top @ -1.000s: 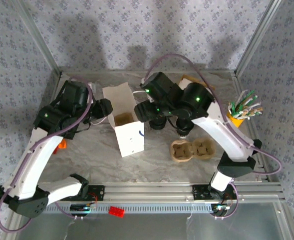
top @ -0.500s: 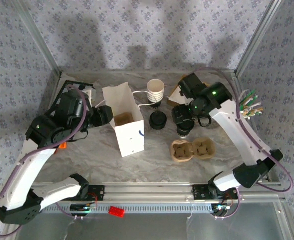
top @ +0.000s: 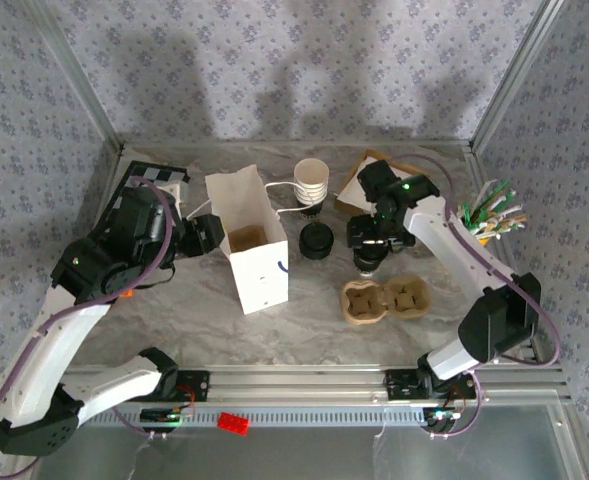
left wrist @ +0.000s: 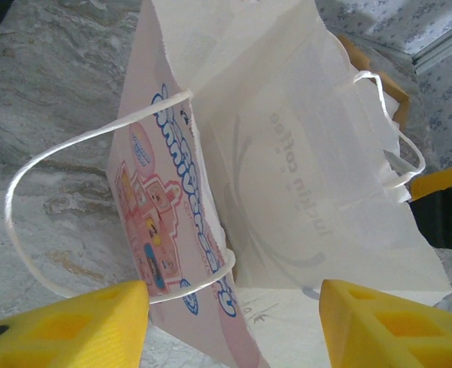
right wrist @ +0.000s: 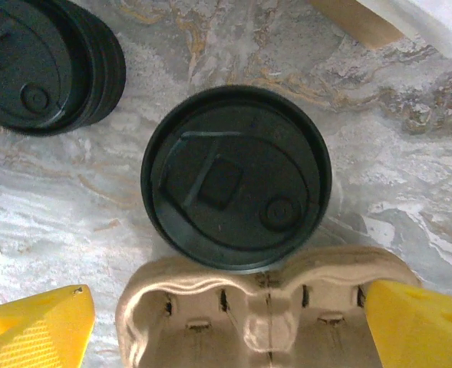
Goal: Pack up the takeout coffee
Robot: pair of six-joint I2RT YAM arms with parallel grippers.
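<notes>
Both my end effectors released, coffee cup outside the bag.

My left end effector (left wrist: 233, 307) gapes just before the open white bag (left wrist: 302, 169), whose string handle (left wrist: 26, 230) loops near one finger. My right end effector (right wrist: 226, 326) hangs spread over the lidded cup (right wrist: 237, 178), which stands on the bench (right wrist: 410, 192) just beside the cardboard carrier (right wrist: 264, 307) between my fingers. Spare lids (right wrist: 45, 65) are stacked beyond it.

One bag (top: 257, 262), one cup carrier (top: 386, 300)

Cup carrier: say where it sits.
In the top view, the cup carrier lies right of the paper bag, just nearer than the lidded cup.
</notes>
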